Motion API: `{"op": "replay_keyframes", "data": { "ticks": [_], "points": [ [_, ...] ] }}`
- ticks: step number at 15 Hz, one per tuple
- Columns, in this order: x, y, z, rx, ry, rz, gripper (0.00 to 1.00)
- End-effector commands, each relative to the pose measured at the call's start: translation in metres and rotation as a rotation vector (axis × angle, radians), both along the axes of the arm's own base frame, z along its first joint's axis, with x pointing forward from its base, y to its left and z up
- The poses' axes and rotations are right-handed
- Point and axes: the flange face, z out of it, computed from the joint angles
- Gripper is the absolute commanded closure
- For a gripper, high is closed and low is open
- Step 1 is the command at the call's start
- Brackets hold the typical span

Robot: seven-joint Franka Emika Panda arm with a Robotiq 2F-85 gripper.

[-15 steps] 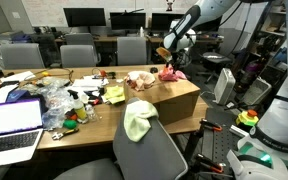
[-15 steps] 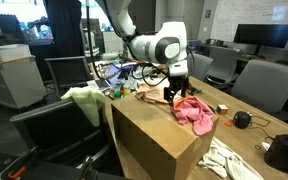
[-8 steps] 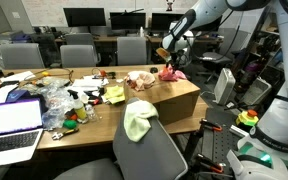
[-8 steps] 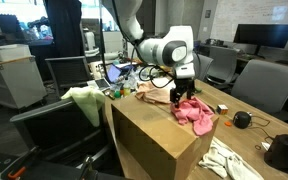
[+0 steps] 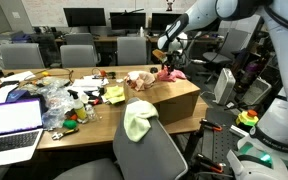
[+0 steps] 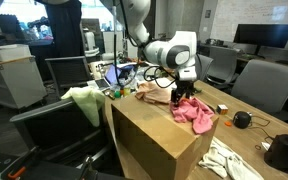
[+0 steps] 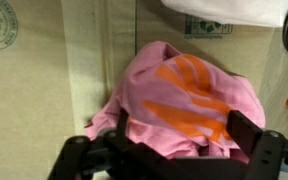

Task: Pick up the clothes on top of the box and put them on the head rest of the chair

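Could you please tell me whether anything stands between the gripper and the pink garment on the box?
Nothing visible does. The gripper is right over the pink garment on the box, and in the wrist view it lies bare between the open jaws.

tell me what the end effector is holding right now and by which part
Nothing is held. The end effector is open, poised right over the pink garment that lies on the box, with its jaws not closed on the cloth.
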Motion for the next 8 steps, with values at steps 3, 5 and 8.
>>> {"op": "replay_keyframes", "data": {
  "ticks": [3,5,8],
  "points": [
    [0.029,-0.01,-0.021,0.052,-0.015,0.051,0.0],
    [0.033,-0.009,-0.031,0.068,-0.004,0.064,0.0],
    [0.037,-0.009,-0.04,0.094,-0.001,0.09,0.27]
  ]
}}
